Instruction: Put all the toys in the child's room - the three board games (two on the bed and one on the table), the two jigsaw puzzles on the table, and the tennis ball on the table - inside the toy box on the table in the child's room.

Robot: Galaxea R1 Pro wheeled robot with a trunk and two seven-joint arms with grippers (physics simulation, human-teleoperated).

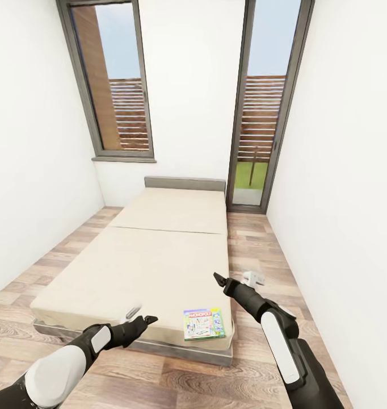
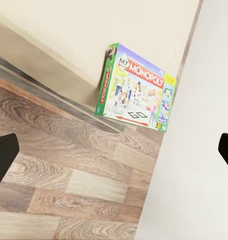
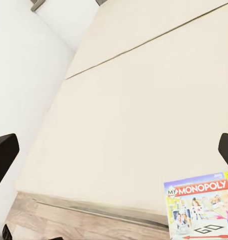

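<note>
One board game (image 1: pixel 204 324), a green-edged "My Monopoly" box, is lying flat on the beige mattress of the bed (image 1: pixel 154 255), right at the near corner on the robot's right, close to the foot edge. Its printed lid is facing up, and it is showing again in the left wrist view (image 2: pixel 136 87) and the right wrist view (image 3: pixel 201 210). Both arms are reaching forward over the foot of the bed. The left hand (image 1: pixel 141 316) is hovering over the near edge of the mattress to the left of the box, its fingers spread wide apart and gripping nothing. The right hand (image 1: pixel 237 279) is hanging above the wood-plank floor (image 1: pixel 256 250) just beside the bed's right side, beyond the box, likewise wide open and empty. Two tall grey-framed windows (image 1: pixel 111 85) are standing in the white wall behind the grey headboard (image 1: pixel 185 183).
</note>
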